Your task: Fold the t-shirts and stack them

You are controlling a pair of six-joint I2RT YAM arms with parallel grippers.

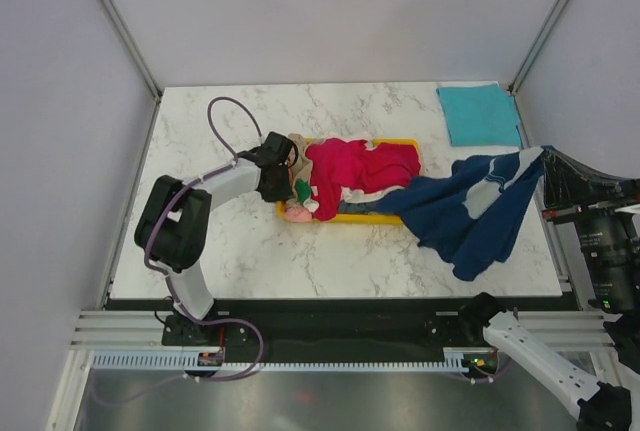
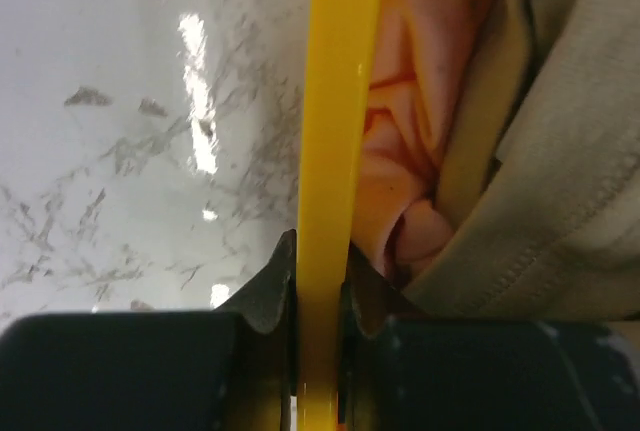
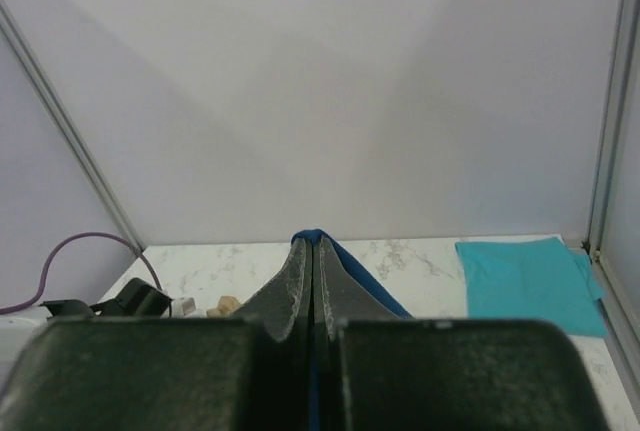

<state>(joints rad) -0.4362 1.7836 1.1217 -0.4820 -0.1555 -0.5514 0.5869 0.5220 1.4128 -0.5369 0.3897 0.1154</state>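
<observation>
Left arm reaches across the white marble-patterned counter (image 1: 200, 251), a purple cable (image 1: 225, 111) looping behind it. Left end effector (image 2: 320, 276) sits at the left end of the shallow yellow plastic tray (image 1: 400, 143). In the wrist view one finger is on each side of the tray's rim, pressed against it, so it is clamped on the tray wall. Just inside that wall lie a beige knit cotton tee (image 2: 570, 201) and a bunched peach-pink cloth (image 2: 400, 151), both crumpled. Overhead, a crimson-pink tee (image 1: 360, 166) is heaped across the middle of the tray and covers most of it. A small green patch shows near the near-left corner; cannot tell what it belongs to. To the right, a navy tee with a pale print (image 1: 470, 211) trails from the tray's right end over the counter and rises toward the right edge, one corner lifted clear. Right end effector (image 3: 312, 243) is pinched shut on that raised navy fabric, with blue cloth showing between the fingertips. A plain teal tee (image 1: 480, 114) lies folded flat in the far right corner of the counter, well apart from the tray.
</observation>
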